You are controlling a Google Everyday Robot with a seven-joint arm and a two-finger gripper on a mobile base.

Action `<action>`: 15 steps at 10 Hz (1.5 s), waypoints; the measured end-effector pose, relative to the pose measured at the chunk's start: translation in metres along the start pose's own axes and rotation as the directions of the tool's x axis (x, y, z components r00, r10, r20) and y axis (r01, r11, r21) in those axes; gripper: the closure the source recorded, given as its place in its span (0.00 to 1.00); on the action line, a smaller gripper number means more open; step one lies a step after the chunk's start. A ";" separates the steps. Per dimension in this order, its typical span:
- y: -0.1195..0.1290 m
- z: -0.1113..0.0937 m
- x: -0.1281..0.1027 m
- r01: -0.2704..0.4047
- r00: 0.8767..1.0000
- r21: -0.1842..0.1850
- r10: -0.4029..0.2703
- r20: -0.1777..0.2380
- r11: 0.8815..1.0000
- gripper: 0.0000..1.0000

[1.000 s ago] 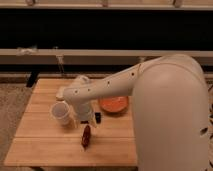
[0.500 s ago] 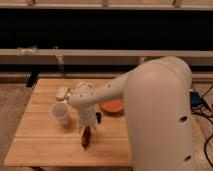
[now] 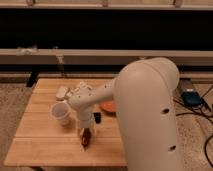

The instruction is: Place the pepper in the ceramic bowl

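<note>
The pepper [image 3: 86,139] is a small dark red-brown thing lying on the wooden table [image 3: 40,142], near its front edge. My gripper [image 3: 84,131] hangs straight down at the end of the white arm, right over the pepper's upper end, and seems to touch it. The ceramic bowl [image 3: 107,106] is orange and sits behind and to the right of the gripper. The arm hides most of it.
A white cup [image 3: 61,114] stands just left of the gripper. A black block [image 3: 97,117] lies just right of it. A small pale object [image 3: 62,92] sits at the table's back left. Cables and a blue device [image 3: 190,97] lie on the floor at right.
The arm has swung further across the view and now covers more of the bowl. The gripper has come down onto the pepper. The pepper, cup and block have not moved.
</note>
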 end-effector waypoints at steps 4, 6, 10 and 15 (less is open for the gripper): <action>0.000 -0.009 -0.002 0.002 1.000 -0.010 -0.003 -0.018 1.000 0.89; -0.008 -0.034 -0.006 -0.021 1.000 -0.027 0.021 -0.002 0.999 1.00; -0.021 -0.120 -0.015 -0.006 0.998 -0.042 0.009 0.056 0.999 1.00; -0.084 -0.174 -0.084 -0.004 0.994 -0.030 0.007 0.112 1.000 1.00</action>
